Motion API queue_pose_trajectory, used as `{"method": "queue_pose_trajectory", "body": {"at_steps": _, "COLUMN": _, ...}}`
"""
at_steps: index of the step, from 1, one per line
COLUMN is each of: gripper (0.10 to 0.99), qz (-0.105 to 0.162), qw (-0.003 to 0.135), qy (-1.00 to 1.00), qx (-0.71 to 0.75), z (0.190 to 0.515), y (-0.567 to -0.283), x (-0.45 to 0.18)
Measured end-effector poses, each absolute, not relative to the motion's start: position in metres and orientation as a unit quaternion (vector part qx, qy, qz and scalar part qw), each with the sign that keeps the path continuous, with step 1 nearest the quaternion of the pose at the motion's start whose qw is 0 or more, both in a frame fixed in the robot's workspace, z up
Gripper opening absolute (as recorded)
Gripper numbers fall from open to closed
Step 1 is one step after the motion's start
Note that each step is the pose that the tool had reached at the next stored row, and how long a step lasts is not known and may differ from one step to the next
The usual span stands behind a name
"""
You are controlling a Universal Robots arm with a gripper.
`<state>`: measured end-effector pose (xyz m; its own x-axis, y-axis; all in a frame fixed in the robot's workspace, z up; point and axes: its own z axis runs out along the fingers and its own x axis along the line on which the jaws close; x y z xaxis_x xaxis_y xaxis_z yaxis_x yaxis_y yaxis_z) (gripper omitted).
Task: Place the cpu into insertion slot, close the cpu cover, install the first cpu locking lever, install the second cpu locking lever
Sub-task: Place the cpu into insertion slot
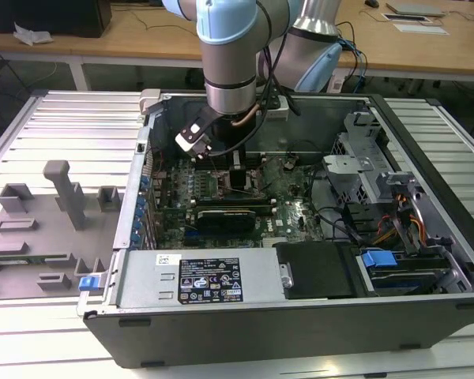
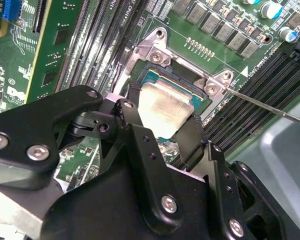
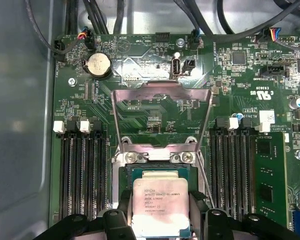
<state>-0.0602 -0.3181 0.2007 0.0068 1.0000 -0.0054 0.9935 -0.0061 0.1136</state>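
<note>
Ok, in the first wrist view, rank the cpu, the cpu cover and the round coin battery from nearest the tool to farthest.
1. cpu, held in the tool itself.
2. cpu cover, standing open just beyond the cpu.
3. coin battery, farthest, past the cover's far corner.

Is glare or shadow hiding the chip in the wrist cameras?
First wrist view: the small pale silvery square cpu is evenly lit; the raised thin grey metal cpu cover shines mildly. Second wrist view: the cpu's top glares pale, unshadowed.

Green motherboard (image 3: 85,102) lies inside open computer case (image 1: 300,335).
</note>
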Motion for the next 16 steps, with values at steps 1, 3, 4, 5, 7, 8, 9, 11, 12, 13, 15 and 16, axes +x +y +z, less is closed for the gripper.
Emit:
{"method": "queue_pose_trajectory", "body": {"at_steps": 1, "gripper": 0.541, "qz": 0.038, "qw": 0.042, "qy": 0.703, "qx": 0.708, "z": 0.2002, "y": -0.3178, "x": -0.0603}}
{"method": "queue_pose_trajectory", "body": {"at_steps": 3, "gripper": 0.541, "qz": 0.038, "qw": 0.042, "qy": 0.703, "qx": 0.709, "z": 0.1995, "y": -0.3174, "x": -0.0605}}
{"method": "queue_pose_trajectory", "body": {"at_steps": 4, "gripper": 0.541, "qz": 0.038, "qw": 0.042, "qy": 0.703, "qx": 0.709, "z": 0.199, "y": -0.3172, "x": -0.0606}}
{"method": "queue_pose_trajectory", "body": {"at_steps": 5, "gripper": 0.541, "qz": 0.038, "qw": 0.042, "qy": 0.703, "qx": 0.709, "z": 0.199, "y": -0.3172, "x": -0.0606}}
{"method": "queue_pose_trajectory", "body": {"at_steps": 7, "gripper": 0.541, "qz": 0.038, "qw": 0.042, "qy": 0.703, "qx": 0.709, "z": 0.199, "y": -0.3172, "x": -0.0606}}
{"method": "queue_pose_trajectory", "body": {"at_steps": 8, "gripper": 0.541, "qz": 0.038, "qw": 0.042, "qy": 0.703, "qx": 0.709, "z": 0.1989, "y": -0.3172, "x": -0.0606}}
{"method": "queue_pose_trajectory", "body": {"at_steps": 9, "gripper": 0.541, "qz": 0.038, "qw": 0.042, "qy": 0.703, "qx": 0.709, "z": 0.199, "y": -0.3172, "x": -0.0606}}
{"method": "queue_pose_trajectory", "body": {"at_steps": 11, "gripper": 0.553, "qz": 0.038, "qw": 0.042, "qy": 0.703, "qx": 0.709, "z": 0.199, "y": -0.3172, "x": -0.0606}}
{"method": "queue_pose_trajectory", "body": {"at_steps": 12, "gripper": 0.616, "qz": 0.038, "qw": 0.042, "qy": 0.703, "qx": 0.709, "z": 0.199, "y": -0.3172, "x": -0.0606}}
{"method": "queue_pose_trajectory", "body": {"at_steps": 13, "gripper": 0.616, "qz": 0.038, "qw": 0.042, "qy": 0.703, "qx": 0.709, "z": 0.199, "y": -0.3172, "x": -0.0606}}
{"method": "queue_pose_trajectory", "body": {"at_steps": 15, "gripper": 0.616, "qz": 0.038, "qw": 0.042, "qy": 0.703, "qx": 0.709, "z": 0.1991, "y": -0.3172, "x": -0.0606}}
{"method": "queue_pose_trajectory", "body": {"at_steps": 16, "gripper": 0.616, "qz": 0.038, "qw": 0.042, "qy": 0.703, "qx": 0.709, "z": 0.2003, "y": -0.3172, "x": -0.0606}}
